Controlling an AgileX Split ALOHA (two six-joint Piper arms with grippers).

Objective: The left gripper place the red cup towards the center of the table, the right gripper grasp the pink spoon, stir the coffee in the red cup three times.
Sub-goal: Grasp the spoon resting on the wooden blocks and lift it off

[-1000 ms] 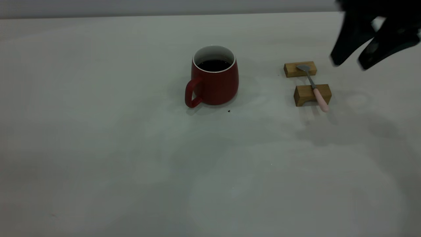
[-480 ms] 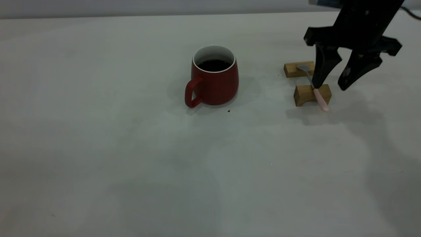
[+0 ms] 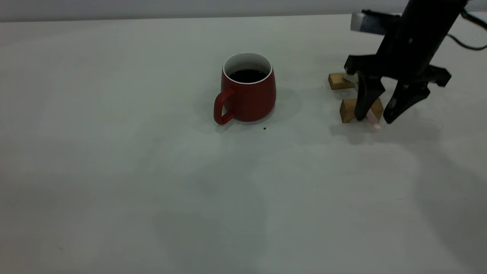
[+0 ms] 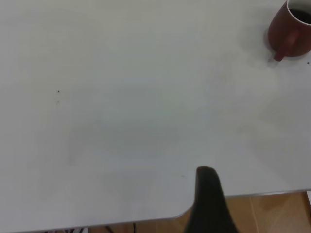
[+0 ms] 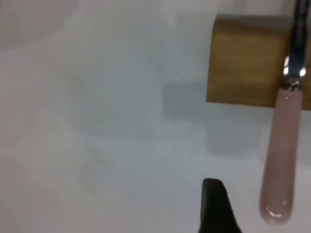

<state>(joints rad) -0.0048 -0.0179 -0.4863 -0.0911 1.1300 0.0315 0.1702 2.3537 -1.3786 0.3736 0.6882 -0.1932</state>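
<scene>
At the right of the exterior frame we see the right gripper (image 3: 373, 120) pointing down at the table (image 3: 152, 171), its two black fingers spread apart with nothing between them pinched. The finger nearer the frame's centre (image 3: 364, 102) stands in front of the nearer wooden block (image 3: 348, 109), covering much of the spoon's metal stem; the other finger (image 3: 404, 103) hangs to the right of it, over bare table. The pink spoon (image 3: 375, 125) lies across two small wooden blocks, and most of its pink handle shows, poking out just between the two fingertips (whether either finger touches it we cannot tell). A sliver of the metal bowl rests on the farther block (image 3: 339, 80), behind the gripper.

In the right wrist view, one dark fingertip (image 5: 216, 206) sits at the bottom edge, with the spoon (image 5: 282, 160) to its right, apart from it; the pink handle overhangs the block (image 5: 245, 60) and the metal stem runs up over the block's top.

Left of the gripper, near the middle of the exterior frame and well apart from the spoon, stands the red cup (image 3: 248, 91), upright, handle towards the lower left, with dark coffee (image 3: 247, 75) inside.

In the left wrist view the cup (image 4: 290, 30) sits at the upper right corner, far from the left gripper (image 4: 209, 204), of which only one dark finger shows at the bottom edge, so we cannot tell how it stands.
</scene>
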